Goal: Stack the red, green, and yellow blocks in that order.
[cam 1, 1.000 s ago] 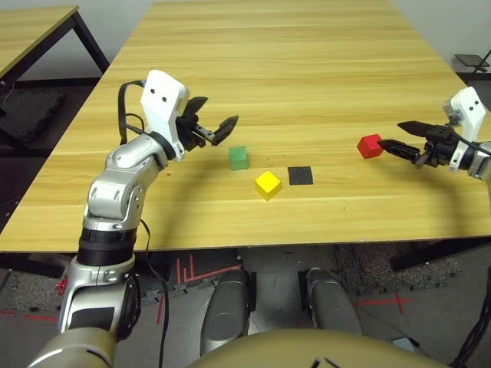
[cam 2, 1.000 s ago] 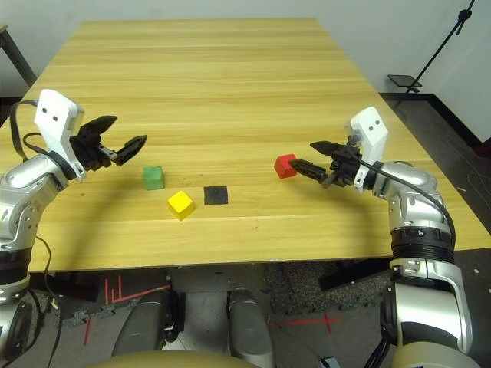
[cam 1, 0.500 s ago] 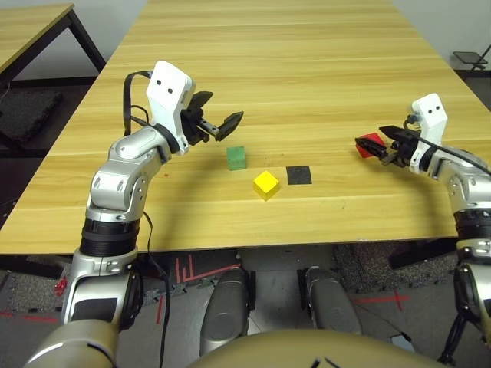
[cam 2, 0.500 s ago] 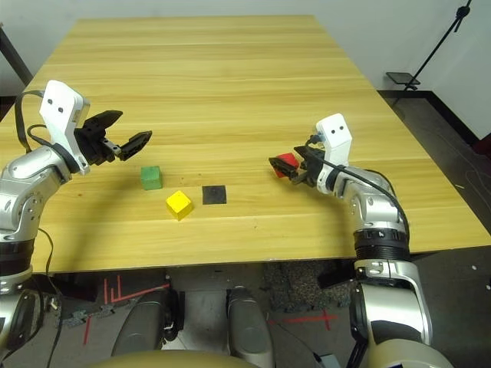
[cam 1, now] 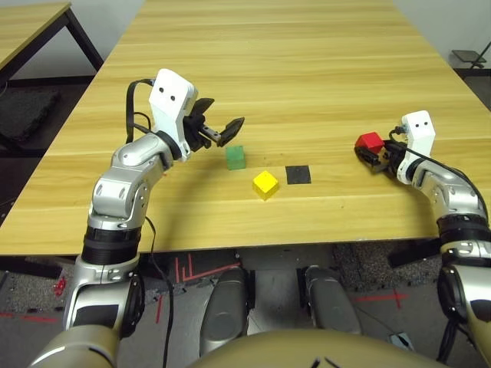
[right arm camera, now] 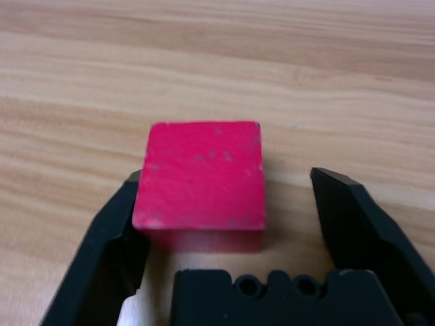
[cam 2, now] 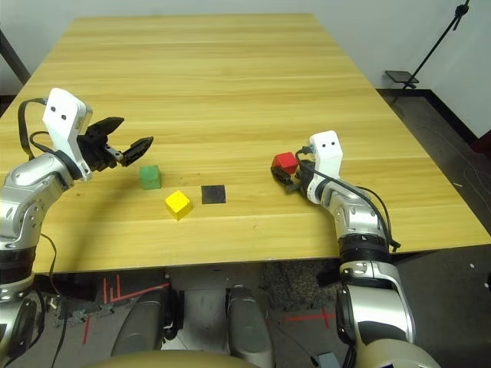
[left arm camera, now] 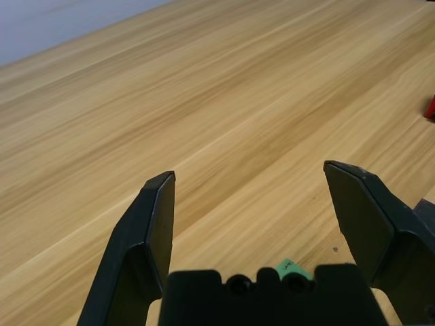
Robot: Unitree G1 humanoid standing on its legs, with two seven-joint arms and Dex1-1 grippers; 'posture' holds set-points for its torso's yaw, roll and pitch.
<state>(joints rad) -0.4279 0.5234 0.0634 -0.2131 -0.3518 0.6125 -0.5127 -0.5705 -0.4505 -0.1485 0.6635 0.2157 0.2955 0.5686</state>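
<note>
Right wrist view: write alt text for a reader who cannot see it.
A red block sits on the wooden table between the open black fingers of the right gripper, one finger against its side, the other apart.

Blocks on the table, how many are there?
3. The red block sits between the open fingers of the right gripper; green is below the left gripper; yellow is beside the black patch.
</note>
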